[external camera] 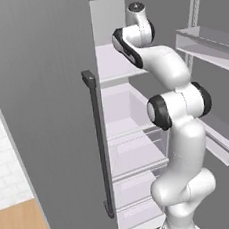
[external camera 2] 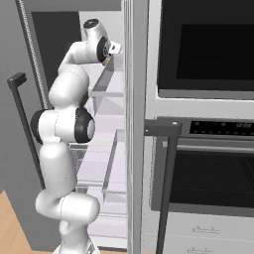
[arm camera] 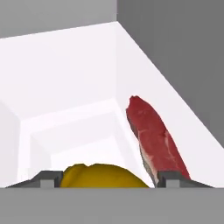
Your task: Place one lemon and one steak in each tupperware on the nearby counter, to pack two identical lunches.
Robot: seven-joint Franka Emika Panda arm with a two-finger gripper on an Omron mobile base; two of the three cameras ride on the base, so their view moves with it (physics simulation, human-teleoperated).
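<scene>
My arm reaches up into the open fridge, with the hand [external camera 2: 113, 49] on an upper white shelf. In the hand view a yellow lemon [arm camera: 103, 176] sits between the two dark fingertips [arm camera: 49, 178]. My gripper [arm camera: 107, 180] is open around it, not yet closed on it. Just right of the lemon, a red-brown steak [arm camera: 153, 135] lies lengthwise on the shelf along the fridge's grey side wall, close to the right finger and apart from the lemon.
The grey fridge door [external camera: 46, 119] with its dark vertical handle [external camera: 96, 138] stands at the left. White shelves and clear drawers [external camera: 136, 154] lie below the hand, and door bins [external camera: 209, 45] at the right. A black wall oven [external camera 2: 208, 49] with a bar handle [external camera 2: 163, 131] adjoins the fridge.
</scene>
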